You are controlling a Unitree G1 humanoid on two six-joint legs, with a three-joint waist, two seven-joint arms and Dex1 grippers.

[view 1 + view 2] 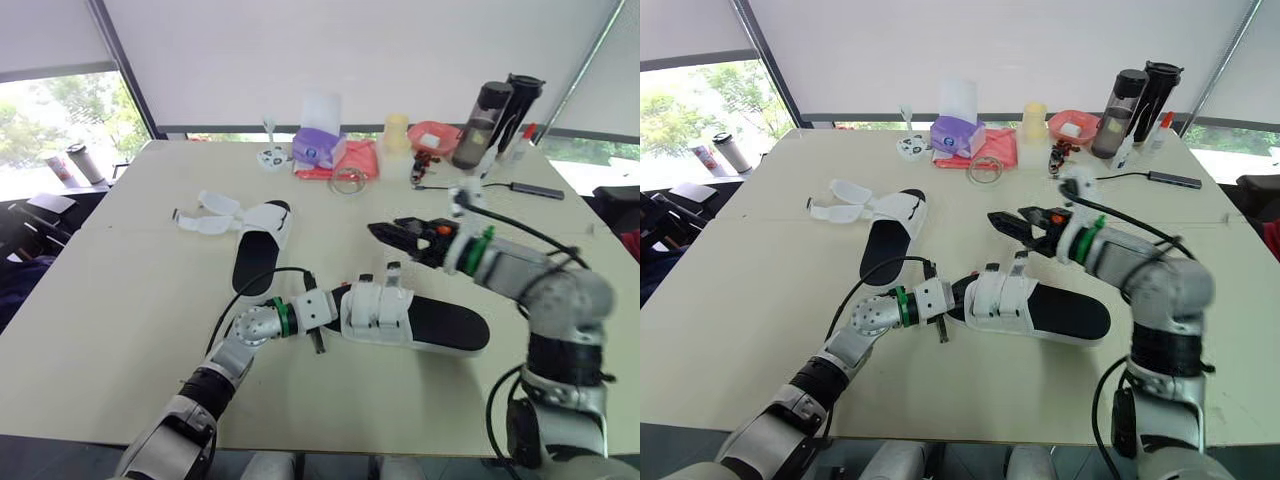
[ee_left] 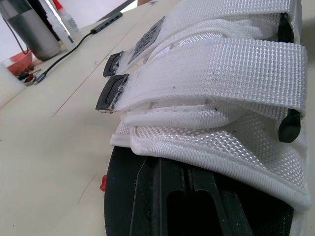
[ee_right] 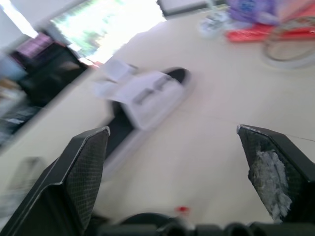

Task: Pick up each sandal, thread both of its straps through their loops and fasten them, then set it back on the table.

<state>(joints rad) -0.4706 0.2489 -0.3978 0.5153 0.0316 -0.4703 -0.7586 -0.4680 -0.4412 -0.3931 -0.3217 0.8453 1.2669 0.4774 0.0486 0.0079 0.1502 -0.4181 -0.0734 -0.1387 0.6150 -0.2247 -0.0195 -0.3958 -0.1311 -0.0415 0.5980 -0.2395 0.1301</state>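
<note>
The near sandal, white mesh on a black sole, lies on the table with both white straps laid across its top. My left gripper is at its toe end and looks shut on the sole's edge. The far sandal lies flat with its straps splayed open to the left; it also shows as the far sandal ahead of my right gripper. The right gripper hovers open and empty just beyond the near sandal, its fingers wide apart.
Clutter lines the far edge: a purple tissue pack, a red bag, a yellow cup, a pink bowl, two dark bottles and a cabled hub. Bare tabletop lies to the left.
</note>
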